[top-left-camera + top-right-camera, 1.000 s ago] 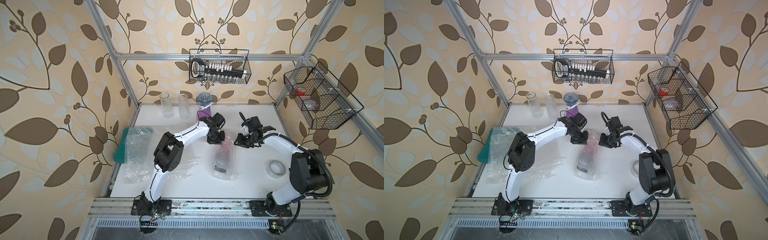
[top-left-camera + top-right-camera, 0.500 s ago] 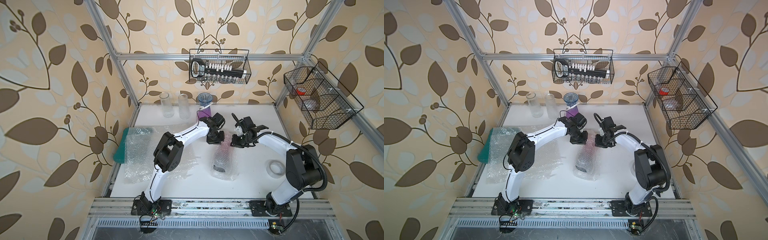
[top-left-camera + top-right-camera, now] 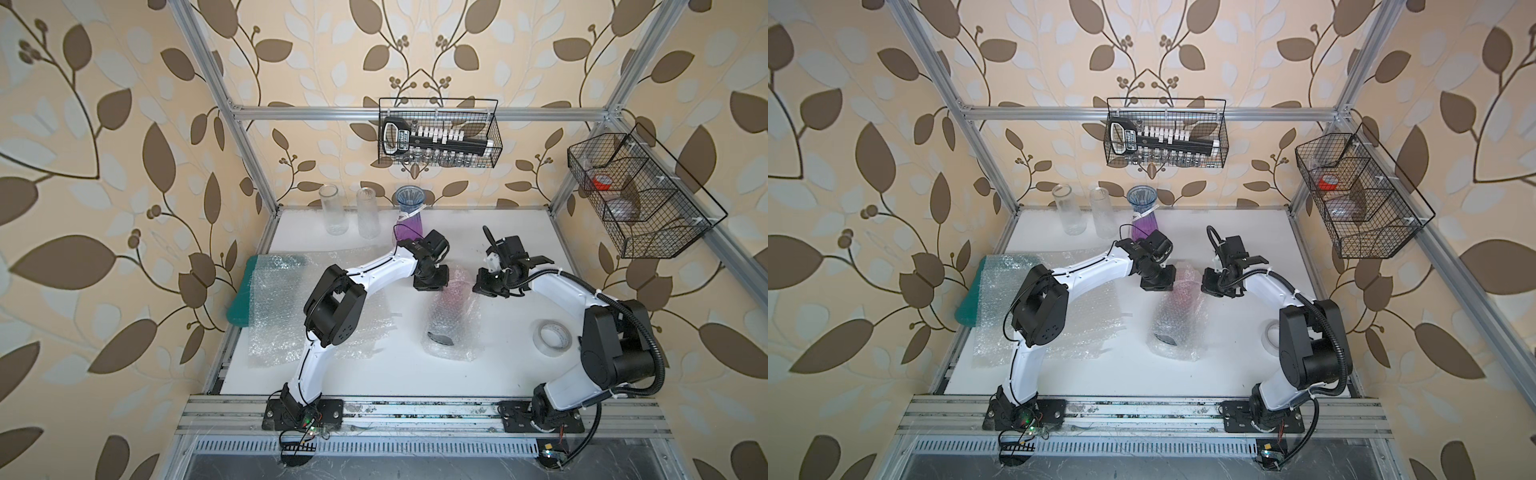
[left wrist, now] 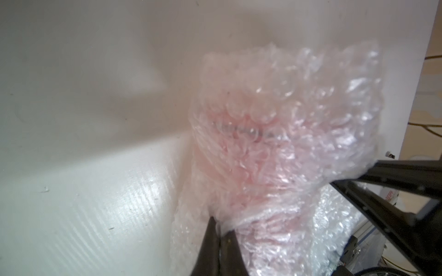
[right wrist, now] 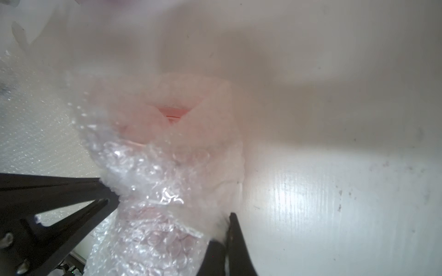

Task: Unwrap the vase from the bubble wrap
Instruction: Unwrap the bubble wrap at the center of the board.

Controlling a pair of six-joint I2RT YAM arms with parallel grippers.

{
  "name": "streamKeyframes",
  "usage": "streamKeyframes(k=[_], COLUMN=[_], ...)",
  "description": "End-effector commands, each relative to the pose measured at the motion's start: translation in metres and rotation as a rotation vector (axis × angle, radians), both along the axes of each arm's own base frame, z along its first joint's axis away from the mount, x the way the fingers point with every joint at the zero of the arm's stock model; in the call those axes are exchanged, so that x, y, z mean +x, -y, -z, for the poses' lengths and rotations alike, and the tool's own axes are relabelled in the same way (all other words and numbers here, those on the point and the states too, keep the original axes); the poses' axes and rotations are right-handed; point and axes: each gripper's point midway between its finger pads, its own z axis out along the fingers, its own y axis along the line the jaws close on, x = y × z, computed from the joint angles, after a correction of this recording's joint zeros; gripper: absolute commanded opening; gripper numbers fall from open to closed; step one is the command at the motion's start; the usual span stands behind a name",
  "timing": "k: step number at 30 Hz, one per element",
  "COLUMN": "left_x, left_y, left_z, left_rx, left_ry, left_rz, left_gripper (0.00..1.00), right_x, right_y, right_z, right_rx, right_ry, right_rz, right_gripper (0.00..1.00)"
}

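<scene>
Bubble wrap [image 4: 287, 133] in left end effector [image 4: 220, 227]

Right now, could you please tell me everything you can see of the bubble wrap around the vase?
The bubble wrap is clear, crinkly sheeting bundled round a pinkish vase, lying on its side on the white table. The left end effector and right end effector are each shut on a fold at its far end.

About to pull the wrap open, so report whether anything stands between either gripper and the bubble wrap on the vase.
Nothing visible does. The left gripper and the right gripper are each shut on the bubble wrap itself, at opposite sides of the wrapped vase's far end.
</scene>
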Motion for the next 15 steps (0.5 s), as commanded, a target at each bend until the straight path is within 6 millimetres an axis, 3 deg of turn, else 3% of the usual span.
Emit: streamKeyframes(k=[1,6,15], left_x=[-0.010,-0.009,-0.008], left_y=[-0.042,-0.048,-0.061], left_z=[0.013,0.013,0.010], left_rx=[0.150,0.182,0.233], left_ry=[-0.033,-0.018,0.004], left_rz=[-0.031,-0.031,-0.053], left_gripper=[0.00,0.00,0.00], right_x=[0.002,0.000,-0.003], right_y=[0.020,0.024,0.050], right_z=[0.000,-0.001,-0.011], right_rx=[-0.039,-0.041,-0.148], right_ry=[0.019,0.026,0.066], right_rz=[0.075,0.103,0.168], right_gripper=[0.00,0.00,0.00])
